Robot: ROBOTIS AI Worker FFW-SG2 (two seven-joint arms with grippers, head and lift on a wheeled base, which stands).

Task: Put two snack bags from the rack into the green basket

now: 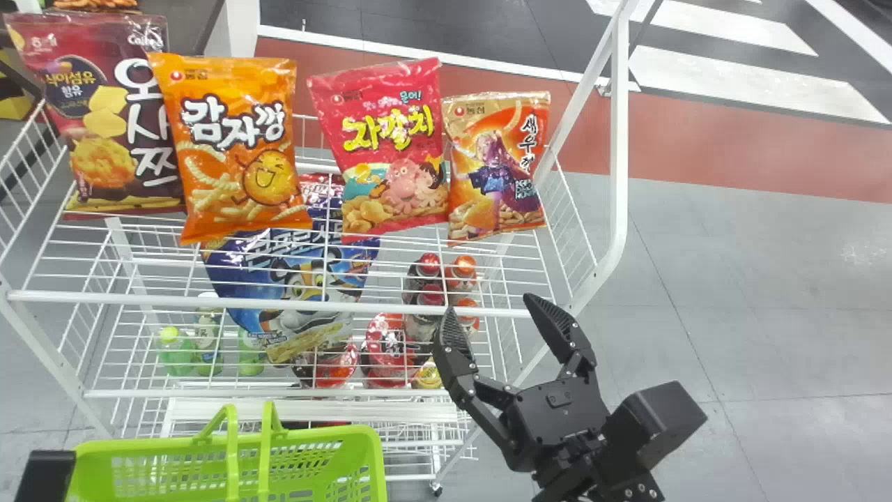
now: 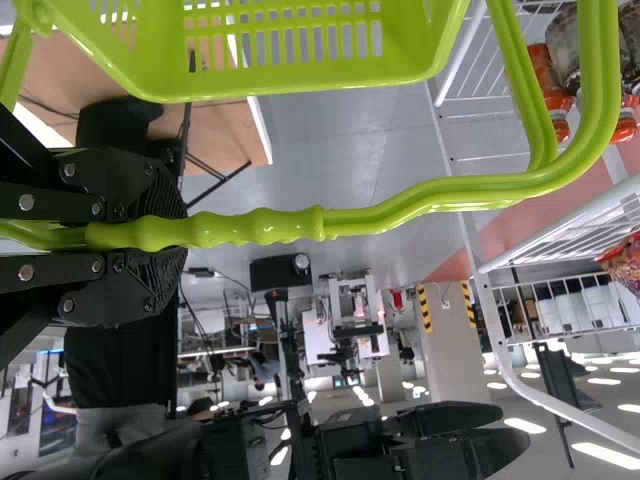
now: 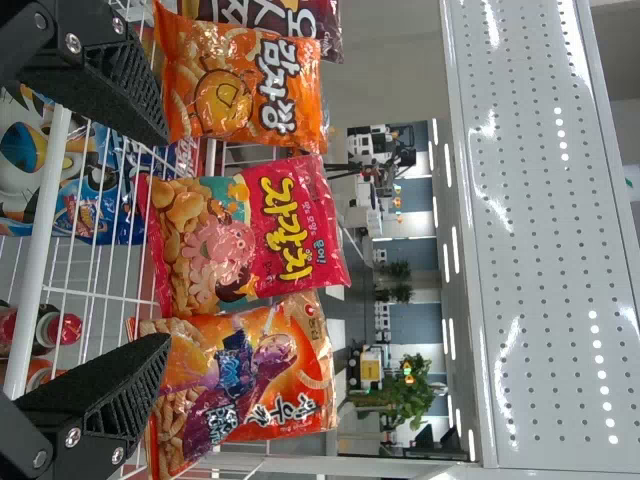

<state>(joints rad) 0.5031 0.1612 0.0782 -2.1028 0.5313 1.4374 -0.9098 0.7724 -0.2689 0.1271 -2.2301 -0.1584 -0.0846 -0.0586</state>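
My right gripper [image 1: 491,314] stands open before the rack's front rail, below and in front of the pink bag [image 1: 394,150] and the orange-gold shrimp bag [image 1: 496,167]. In the right wrist view its gripper [image 3: 165,240] has nothing between the fingers, with the pink bag [image 3: 245,240] beyond the gap. An orange bag [image 1: 233,146] and a maroon bag [image 1: 104,111] stand farther left on the top shelf. My left gripper [image 1: 47,474] is at the lower left edge by the green basket [image 1: 380,460]. In the left wrist view the left gripper [image 2: 165,235] is shut on the basket's handle [image 2: 260,228].
The white wire rack's front rail [image 1: 279,301] runs between the right gripper and the bags. A large blue bag [image 1: 293,293], bottles [image 1: 178,352] and red packs [image 1: 385,348] are on the shelf below. Open floor [image 1: 732,293] lies right of the rack.
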